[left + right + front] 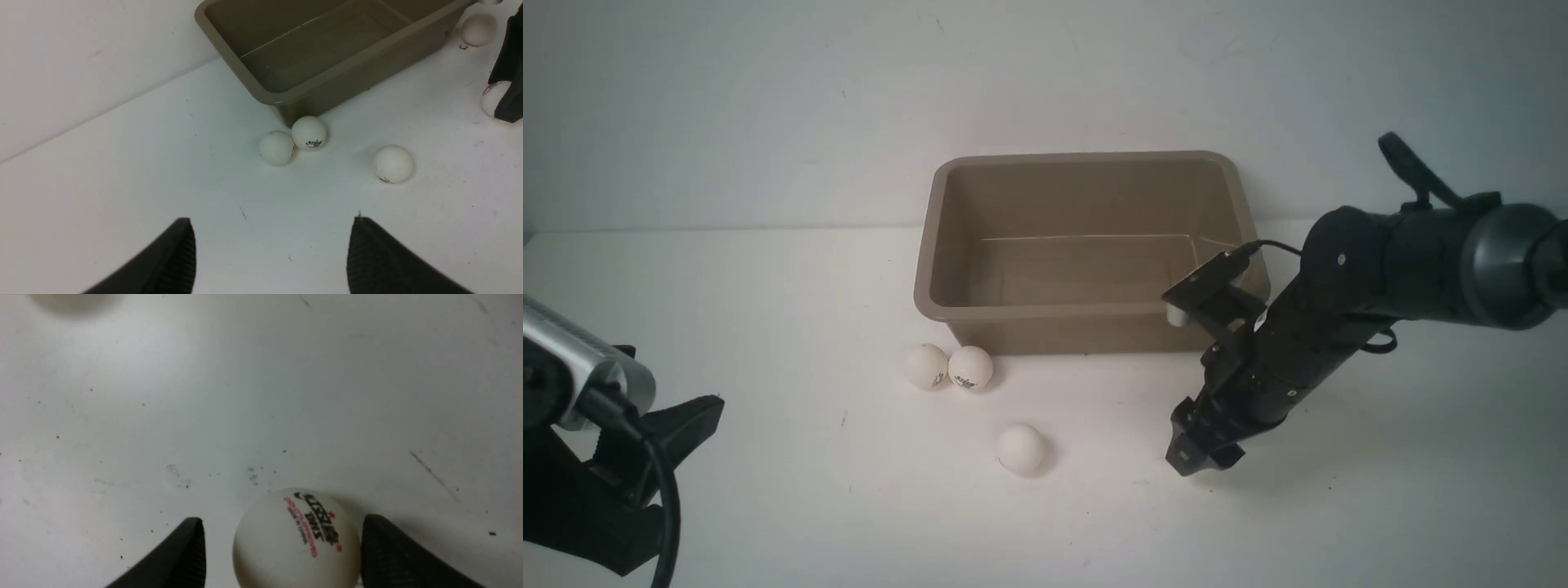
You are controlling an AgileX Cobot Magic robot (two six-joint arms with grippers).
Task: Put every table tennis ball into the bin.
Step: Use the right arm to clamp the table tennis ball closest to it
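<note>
The taupe bin (1054,311) stands at the back middle of the white table with nothing inside. Two white table tennis balls (927,366) (969,367) touch each other by its front left corner, and a third (1021,448) lies nearer me. My right gripper (1196,453) is down at the table, open around another ball (296,539) with a printed logo. That ball touches one finger; a gap separates it from the other. My left gripper (272,220) hangs open and empty at the near left. The left wrist view shows the bin (367,73) and one more ball (479,29) beside it.
A white wall rises just behind the bin. My right arm (1339,286) slants down past the bin's right front corner. A blurred ball (73,302) sits at the edge of the right wrist view.
</note>
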